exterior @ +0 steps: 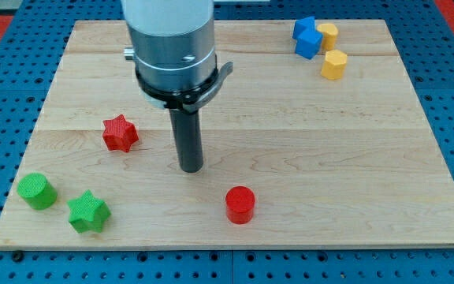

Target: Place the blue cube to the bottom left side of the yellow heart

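My tip (191,167) stands upright mid-board, between red star (120,132) and red cylinder (240,204); no claw shows.

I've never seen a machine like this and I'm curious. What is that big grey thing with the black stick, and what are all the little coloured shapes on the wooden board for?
The big grey cylinder is the end of a robot arm. It has no claw, only a straight dark rod; my tip slides on the board and pushes blocks. Nothing is held. There is one picture, from one camera looking down at a pale wooden board.

On it lie small plastic blocks: a red star to the view's left of my tip, a red cylinder below it towards the right, and a green cylinder and green star at the bottom left. At the top right sit blue blocks with two yellow blocks; their exact shapes are hard to tell.
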